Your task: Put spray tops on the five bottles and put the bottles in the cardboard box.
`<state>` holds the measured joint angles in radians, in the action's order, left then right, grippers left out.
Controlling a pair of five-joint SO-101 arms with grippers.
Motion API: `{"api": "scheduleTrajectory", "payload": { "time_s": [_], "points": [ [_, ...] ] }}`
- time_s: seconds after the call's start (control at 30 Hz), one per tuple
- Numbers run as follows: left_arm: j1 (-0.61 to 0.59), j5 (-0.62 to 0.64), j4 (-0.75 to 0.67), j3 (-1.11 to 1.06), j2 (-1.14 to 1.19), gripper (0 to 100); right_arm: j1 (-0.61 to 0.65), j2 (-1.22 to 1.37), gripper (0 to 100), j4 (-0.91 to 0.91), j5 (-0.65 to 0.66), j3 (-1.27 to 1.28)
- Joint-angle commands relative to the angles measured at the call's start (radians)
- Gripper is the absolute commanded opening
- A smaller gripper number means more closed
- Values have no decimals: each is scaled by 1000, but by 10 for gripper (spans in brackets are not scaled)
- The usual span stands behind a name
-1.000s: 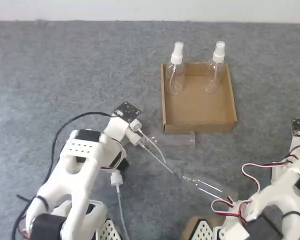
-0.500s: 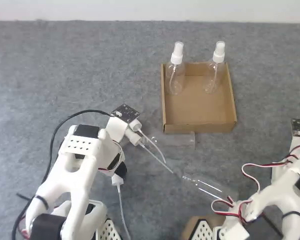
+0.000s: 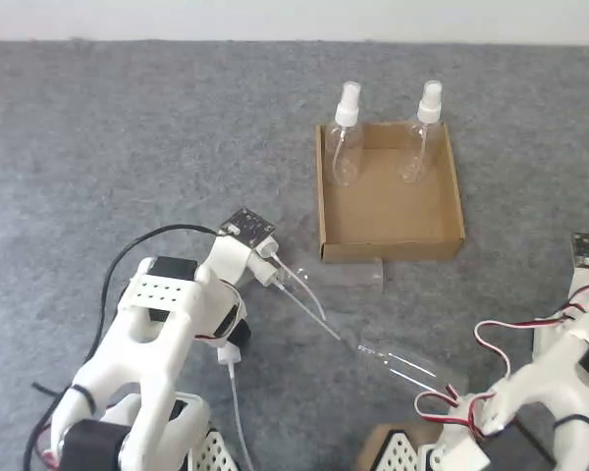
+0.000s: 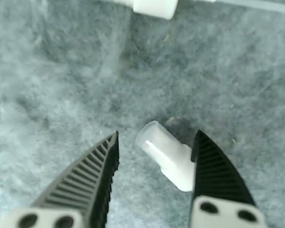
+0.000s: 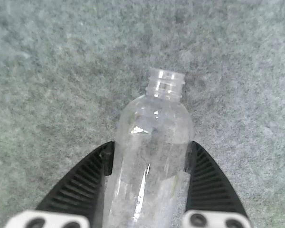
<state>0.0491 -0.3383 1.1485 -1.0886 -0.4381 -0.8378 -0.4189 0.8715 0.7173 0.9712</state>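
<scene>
The left gripper stood open over the grey carpet, its jaws spread wide, and a white spray top lay on the carpet between them. The top sat much nearer one finger than the other, close against its inner face, though whether it touched could not be told, and neither finger had closed on it. A second spray top lay farther off, beyond the fingertips. The right gripper was clamped on a clear bottle, one finger on each side of its body, with the open threaded neck pointing away from the fingers. From above, the left arm bent over the carpet on the near side of the cardboard box, off its near corner. The right arm sat near the table's other corner, and its bottle lay low between the two arms with the neck turned toward the left one. Two loose tops with thin tubes lay just beside the left arm's wrist, and another loose top lay close to its fingers. The last of these was the one between the fingers. Inside the box two capped bottles stood upright against the far wall, one near each far corner. Another bottle lay on its side on the carpet just beside the box's near wall.
</scene>
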Motion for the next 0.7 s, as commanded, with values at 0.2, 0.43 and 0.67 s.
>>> {"api": "scheduleTrajectory", "payload": {
  "time_s": [0.2,0.43,0.67],
  "points": [
    [92,-68,60,2,-17,145,-4,-7,106,-2,12,0],
    [95,-103,51,-8,-17,173,-5,-4,106,-4,12,0],
    [77,-118,118,64,-25,221,-7,-5,106,-4,12,0]
  ]
}}
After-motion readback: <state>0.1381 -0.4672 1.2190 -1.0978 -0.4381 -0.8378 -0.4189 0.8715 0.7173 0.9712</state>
